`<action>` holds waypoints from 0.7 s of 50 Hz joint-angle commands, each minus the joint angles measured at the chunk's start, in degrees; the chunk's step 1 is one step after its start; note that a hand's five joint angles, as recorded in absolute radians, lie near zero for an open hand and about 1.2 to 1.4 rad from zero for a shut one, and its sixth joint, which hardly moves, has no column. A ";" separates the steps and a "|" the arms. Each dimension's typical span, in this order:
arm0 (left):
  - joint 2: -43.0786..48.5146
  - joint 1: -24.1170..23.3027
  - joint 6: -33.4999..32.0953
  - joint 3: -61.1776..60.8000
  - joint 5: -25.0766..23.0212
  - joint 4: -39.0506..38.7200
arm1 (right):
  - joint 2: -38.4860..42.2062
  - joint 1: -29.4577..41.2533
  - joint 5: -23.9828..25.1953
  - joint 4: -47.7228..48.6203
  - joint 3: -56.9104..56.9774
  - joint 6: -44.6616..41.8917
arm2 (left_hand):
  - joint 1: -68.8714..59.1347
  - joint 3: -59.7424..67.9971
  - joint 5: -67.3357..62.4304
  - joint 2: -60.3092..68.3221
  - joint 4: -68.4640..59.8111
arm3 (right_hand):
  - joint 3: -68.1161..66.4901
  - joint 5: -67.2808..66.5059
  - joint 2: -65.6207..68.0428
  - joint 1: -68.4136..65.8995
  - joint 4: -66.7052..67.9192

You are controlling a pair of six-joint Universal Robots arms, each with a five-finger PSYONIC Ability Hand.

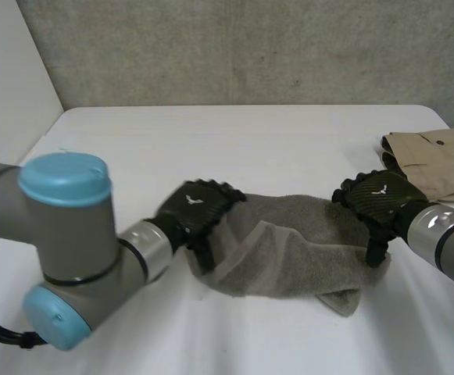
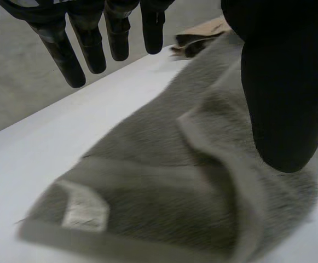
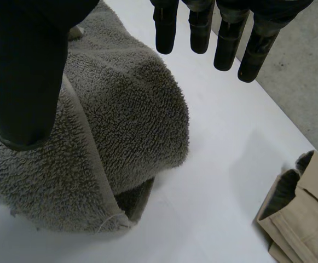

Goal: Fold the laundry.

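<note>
Where my left robot hand (image 1: pixel 199 207) sits over the left end of the grey towel (image 1: pixel 289 246), its fingers are straight and spread, with the thumb apart above the pile, pinching nothing. My right robot hand (image 1: pixel 379 197) is spread the same way over the towel's right end. The towel lies rumpled and partly folded over on the white worktop (image 1: pixel 211 141). A folded beige garment (image 1: pixel 437 160) lies near the right hand.

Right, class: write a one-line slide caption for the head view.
Left hand and right hand, both open, at opposite ends of a rumpled grey towel; beige garment nearby.
</note>
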State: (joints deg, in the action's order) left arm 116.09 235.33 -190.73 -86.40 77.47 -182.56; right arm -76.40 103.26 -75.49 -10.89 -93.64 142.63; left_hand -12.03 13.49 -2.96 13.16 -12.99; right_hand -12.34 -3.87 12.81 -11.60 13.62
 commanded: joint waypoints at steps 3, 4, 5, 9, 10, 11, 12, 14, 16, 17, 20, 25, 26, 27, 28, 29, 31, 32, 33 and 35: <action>5.28 -7.25 0.36 5.27 0.05 -5.26 | -4.11 -5.87 0.78 0.08 -2.69 -1.13 | -5.75 4.29 -4.83 4.63 -4.80 | 2.34 3.87 -2.81 1.60 -3.62; 7.29 -8.39 0.44 7.45 0.31 -5.26 | -4.20 -6.40 0.87 0.08 -2.95 -1.39 | -5.75 4.29 -4.83 4.63 -4.80 | 2.34 3.87 -2.81 1.60 -3.62; 8.18 -8.92 0.44 8.61 0.40 -5.26 | -4.37 -7.19 0.87 0.08 -3.39 -2.09 | -5.92 4.46 -4.99 4.79 -4.96 | 2.34 3.87 -2.81 1.60 -3.62; 13.27 -10.42 0.44 13.88 0.75 -4.74 | -4.46 -8.33 0.96 0.08 -4.88 -3.32 | -8.27 6.81 -7.34 7.14 -7.31 | 2.34 3.87 -2.81 1.60 -3.62; 14.15 -10.51 0.36 14.67 1.01 -4.56 | -4.46 -8.51 1.04 0.08 -5.24 -3.50 | -8.94 7.48 -8.02 7.82 -7.99 | 2.34 3.87 -2.81 1.60 -3.62; 15.90 -10.68 0.27 15.99 1.63 -4.38 | -4.46 -8.69 1.05 0.16 -5.50 -3.59 | -9.78 8.32 -8.86 8.66 -8.83 | 2.34 3.87 -2.81 1.60 -3.62; 16.88 -10.77 0.18 16.78 1.98 -4.38 | -4.46 -8.78 1.05 0.17 -5.85 -3.77 | -10.12 8.66 -9.20 9.00 -9.17 | 2.34 3.87 -2.81 1.60 -3.62; 18.20 -10.95 0.18 17.84 2.60 -4.47 | -4.46 -9.22 1.13 0.34 -6.73 -4.03 | -11.29 9.84 -10.37 10.17 -10.34 | 2.34 3.87 -2.81 1.60 -3.62; 19.96 -10.95 0.09 19.60 3.56 -4.47 | -4.46 -9.57 1.13 0.52 -7.35 -4.03 | -18.33 16.88 -17.41 17.21 -17.38 | 2.34 3.87 -2.81 1.60 -3.62; 20.48 -10.95 0.01 20.13 3.74 -4.56 | -4.46 -9.92 1.22 0.69 -8.13 -4.29 | -22.36 20.91 -21.44 21.24 -21.41 | 2.34 3.87 -2.81 1.60 -3.62; 21.54 -11.04 -0.08 21.18 4.18 -4.73 | -4.46 -10.44 1.66 0.87 -9.11 -4.47 | -39.35 37.89 -38.42 38.23 -38.39 | 2.34 3.87 -2.81 1.60 -3.62; 21.63 -11.04 0.00 21.19 4.18 -5.17 | -4.46 -12.37 3.76 1.04 -10.42 -4.38 | -62.23 60.78 -61.31 61.11 -61.28 | 2.34 3.87 -2.81 1.60 -3.62; 21.63 -11.04 -0.08 21.10 4.18 -5.17 | -4.46 -12.73 4.03 1.04 -10.43 -4.38 | -66.10 64.64 -65.18 64.98 -65.15 | 2.34 3.87 -2.81 1.60 -3.62; 21.37 -11.04 -0.17 20.84 4.44 -5.09 | -4.46 -13.08 4.29 1.04 -10.43 -4.30 | -67.95 66.49 -67.02 66.82 -66.99 | 2.34 3.87 -2.81 1.60 -3.62; 21.11 -11.04 -0.17 20.66 4.53 -5.09 | -4.46 -13.43 4.47 1.04 -10.43 -4.29 | -67.96 66.51 -67.04 66.84 -67.01 | 2.34 3.87 -2.81 1.60 -3.62; 20.76 -11.04 -0.17 20.48 4.62 -5.09 | -4.46 -13.96 4.82 0.96 -10.17 -4.03 | -67.97 66.51 -67.04 66.84 -67.01 | 2.34 3.87 -2.81 1.60 -3.62; 19.36 -11.21 -0.17 19.96 5.40 -4.65 | -4.64 -14.40 5.17 0.96 -9.64 -3.51 | -67.97 66.51 -67.04 66.84 -67.01 | 2.34 3.87 -2.81 1.60 -3.62; 18.48 -11.30 -0.17 19.69 5.85 -4.56 | -4.72 -14.66 5.18 0.78 -9.46 -3.33 | -67.97 66.51 -67.04 66.84 -67.01 | 2.34 3.87 -2.81 1.60 -3.62; 17.25 -11.21 -0.26 19.26 6.46 -4.47 | -4.72 -15.10 5.35 0.43 -8.94 -3.15 | -67.97 66.51 -67.04 66.84 -67.01 | 2.34 3.87 -2.81 1.60 -3.62; 12.44 -10.78 -1.04 17.42 8.39 -4.47 | -4.72 -15.28 5.53 0.17 -8.06 -2.80 | -67.97 66.51 -67.04 66.84 -67.01 | 2.34 3.87 -2.81 1.60 -3.62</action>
State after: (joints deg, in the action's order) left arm 136.01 224.22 -190.91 -66.06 82.69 -187.43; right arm -80.97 89.27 -70.69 -9.99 -103.61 138.80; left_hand -65.97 68.02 -56.01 68.14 -68.63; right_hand -12.34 -3.87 12.81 -11.60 13.62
